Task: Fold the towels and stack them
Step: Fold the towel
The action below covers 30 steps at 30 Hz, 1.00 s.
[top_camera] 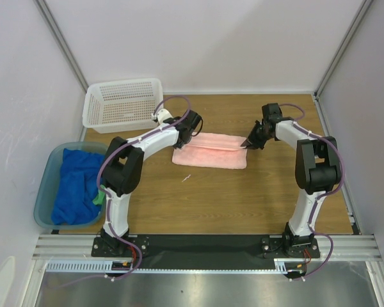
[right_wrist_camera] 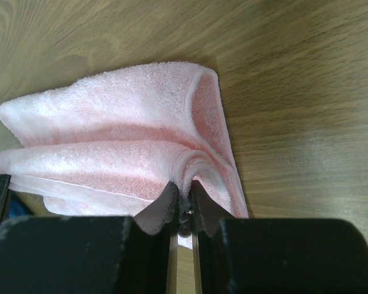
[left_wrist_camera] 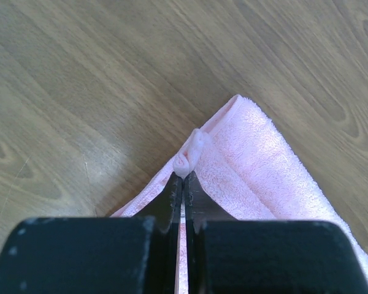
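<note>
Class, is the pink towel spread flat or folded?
Folded: pink towel lies in doubled layers, left pincer and right pincer pinching its ends.

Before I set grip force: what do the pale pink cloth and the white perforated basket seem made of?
Pale pink cloth: soft terry, matte; fuzzy looped pile, hemmed edge. White perforated basket: likely rigid moulded plastic, smooth; regular grid of holes, crisp rim.

We see pink towel (top_camera: 210,151) folded into long strip, lying mid-bench (top_camera: 243,198), top layer creased. Blue towel (top_camera: 75,185) bunched in tub (top_camera: 43,192); green towel (top_camera: 98,197) peeking out beside it.
</note>
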Motion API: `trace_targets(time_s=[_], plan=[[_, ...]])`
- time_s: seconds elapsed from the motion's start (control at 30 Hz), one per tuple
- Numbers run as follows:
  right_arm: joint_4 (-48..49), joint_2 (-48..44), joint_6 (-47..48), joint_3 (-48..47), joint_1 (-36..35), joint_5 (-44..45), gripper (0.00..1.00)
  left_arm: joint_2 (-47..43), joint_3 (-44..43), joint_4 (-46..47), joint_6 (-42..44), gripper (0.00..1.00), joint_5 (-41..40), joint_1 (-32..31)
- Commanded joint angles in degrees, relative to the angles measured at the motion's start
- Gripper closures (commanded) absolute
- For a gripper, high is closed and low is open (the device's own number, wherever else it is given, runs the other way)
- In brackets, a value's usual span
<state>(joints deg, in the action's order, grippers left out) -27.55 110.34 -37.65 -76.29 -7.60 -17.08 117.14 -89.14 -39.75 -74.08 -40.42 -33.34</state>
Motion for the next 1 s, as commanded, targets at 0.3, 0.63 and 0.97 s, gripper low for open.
trace_targets(time_s=[0.3, 0.63, 0.97], plan=[[-3.21, 1.8, 1.27, -4.92, 2.5, 5.57, 0.76, 2.04, -4.98, -7.45, 0.08, 0.72, -10.03, 4.78], [3.02, 4.17, -3.48, -8.52, 2.59, -0.32, 0.5, 3.1, -14.47, -1.31, 7.36, 0.55, -7.4, 5.13], [4.25, 0.49, -7.17, -9.85, 3.73, -2.34, 0.4, -7.53, -8.6, -0.76, 16.0, 0.0, 3.67, 5.22]])
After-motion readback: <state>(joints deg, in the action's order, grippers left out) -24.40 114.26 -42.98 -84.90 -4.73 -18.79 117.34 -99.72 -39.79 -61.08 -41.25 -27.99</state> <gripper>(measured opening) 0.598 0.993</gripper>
